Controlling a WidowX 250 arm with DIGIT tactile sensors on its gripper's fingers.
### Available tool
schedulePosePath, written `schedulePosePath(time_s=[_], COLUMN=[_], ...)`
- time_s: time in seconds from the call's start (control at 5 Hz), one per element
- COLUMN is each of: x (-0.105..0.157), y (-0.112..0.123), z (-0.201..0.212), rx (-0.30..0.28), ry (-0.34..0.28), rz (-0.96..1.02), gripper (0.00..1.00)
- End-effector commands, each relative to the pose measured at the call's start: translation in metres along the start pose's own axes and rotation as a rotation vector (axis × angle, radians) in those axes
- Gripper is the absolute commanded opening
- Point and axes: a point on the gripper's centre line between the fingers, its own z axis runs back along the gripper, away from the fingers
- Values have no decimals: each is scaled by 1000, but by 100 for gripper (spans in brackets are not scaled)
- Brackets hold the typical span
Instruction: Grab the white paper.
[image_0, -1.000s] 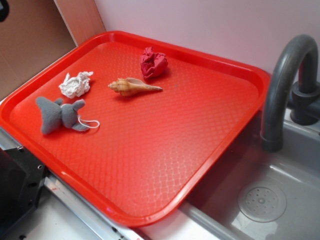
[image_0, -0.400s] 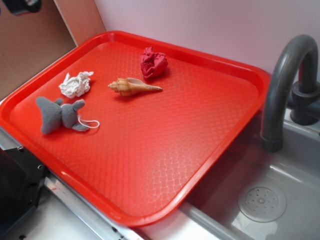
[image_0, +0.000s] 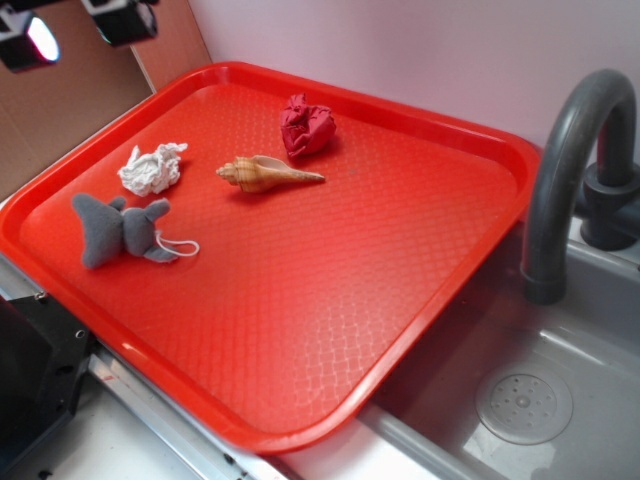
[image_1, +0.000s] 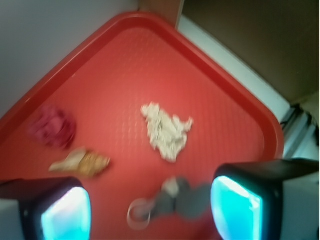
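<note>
The white paper (image_0: 152, 168) is a crumpled ball on the left part of the red tray (image_0: 300, 320); the wrist view shows the white paper (image_1: 166, 131) near the middle of the picture. My gripper (image_0: 78, 28) hangs high at the top left corner of the exterior view, well above and behind the paper. Its fingers stand wide apart with nothing between them. In the wrist view my gripper (image_1: 150, 210) frames the tray from above, and its glowing pads (image_1: 235, 207) sit at the bottom corners.
A grey plush elephant (image_0: 118, 228) with a white string lies in front of the paper. A tan seashell (image_0: 265, 173) and a red paper ball (image_0: 306, 126) lie further right. A grey faucet (image_0: 570, 170) and sink (image_0: 520, 400) stand to the right. A brown wall (image_0: 70, 100) rises behind.
My gripper has come into the exterior view at the top left, moving right and down. Nothing on the tray has moved.
</note>
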Motion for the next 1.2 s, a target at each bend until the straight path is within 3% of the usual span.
schedulePosePath(time_s=[0.0, 0.2, 0.6, 1.0], x=[37, 44, 39, 26], y=[9, 10, 13, 20], z=[-41, -57, -97, -120], rx=[69, 80, 63, 77], ry=[-61, -54, 61, 107], rz=[-32, -65, -170, -204], gripper=[100, 100, 100, 100])
